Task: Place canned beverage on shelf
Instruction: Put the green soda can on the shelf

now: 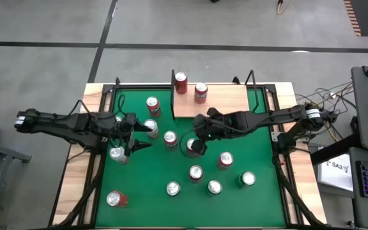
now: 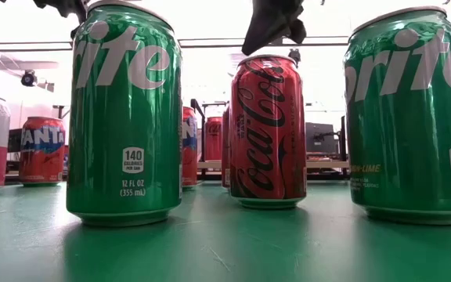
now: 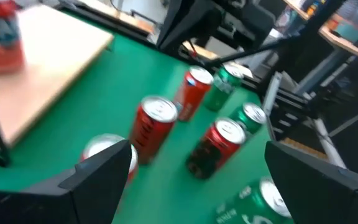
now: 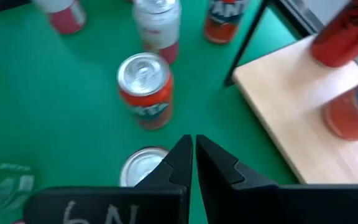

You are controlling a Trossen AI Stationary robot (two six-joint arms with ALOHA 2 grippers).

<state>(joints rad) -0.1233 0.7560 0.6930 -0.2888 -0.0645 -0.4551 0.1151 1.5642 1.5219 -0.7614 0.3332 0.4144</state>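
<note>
On the left side of the green bench (image 1: 139,198), at about nine o'clock, the left end effector (image 1: 135,135) stands with its fingers spread wide and grasps nothing. Several cans are close around it: one silver-topped can (image 1: 151,127) sits lower down near one fingertip and another can (image 1: 117,153) is just beside it. I think this arm is choosing a can. To do it well, it should come straight over one can only and keep both fingers free of the neighbours before closing.

In the middle, the right end effector (image 1: 197,144) is clenched tight and empty, hovering above a can (image 1: 189,145) near the centre of the bench.

The shelf (image 1: 222,102) lies at twelve o'clock, at the far edge. Two red cans (image 1: 181,83) stand already on its left part; its right part is bare wood, so there is open room for the next can. The thin black uprights at its ends must be avoided. The cans at five o'clock stand well apart.
</note>
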